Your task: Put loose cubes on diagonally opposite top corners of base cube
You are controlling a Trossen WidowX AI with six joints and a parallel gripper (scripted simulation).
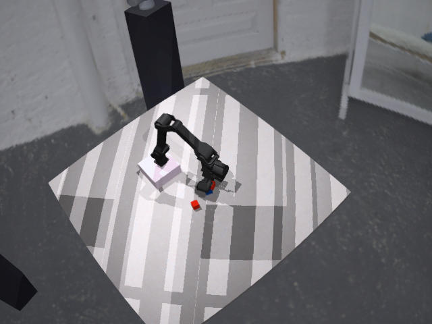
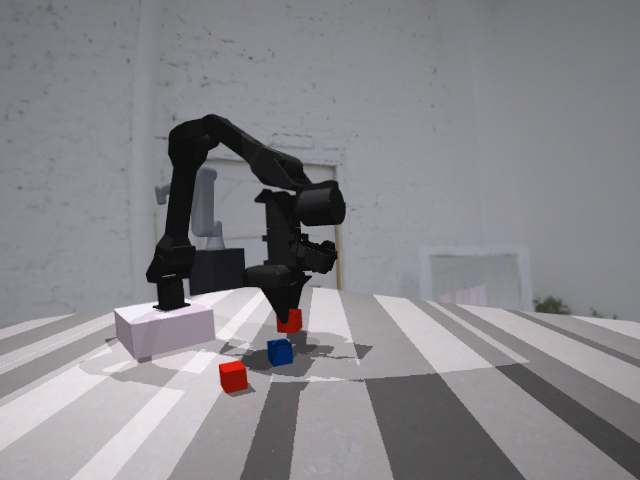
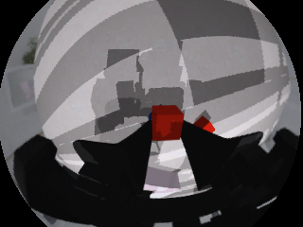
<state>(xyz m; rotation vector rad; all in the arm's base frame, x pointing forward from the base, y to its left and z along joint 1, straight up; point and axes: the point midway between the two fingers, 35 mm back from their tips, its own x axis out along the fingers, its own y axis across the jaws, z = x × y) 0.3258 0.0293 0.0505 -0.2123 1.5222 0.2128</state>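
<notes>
My gripper [image 2: 287, 317] [image 3: 166, 123] points down and is shut on a red cube [image 1: 212, 185] [image 2: 292, 321] [image 3: 167, 124], held off the table between the fingertips. The blue base cube [image 1: 208, 192] [image 2: 279, 352] stands on the table, lower than the held cube and close to it. In the wrist view only a sliver of the blue cube [image 3: 151, 116] shows behind the held cube. The other red cube [image 1: 194, 204] [image 2: 233, 376] [image 3: 204, 124] lies on the table to the left of the blue cube in the top and exterior views. Nothing rests on the blue cube.
The arm stands on a pale pink block [image 1: 158, 175] [image 2: 173, 333], left of the cubes in the top and exterior views. The striped table [image 1: 139, 268] [image 2: 341, 439] carries the arm's shadows around the blue cube. A dark pillar [image 1: 155, 52] stands beyond the table's far edge.
</notes>
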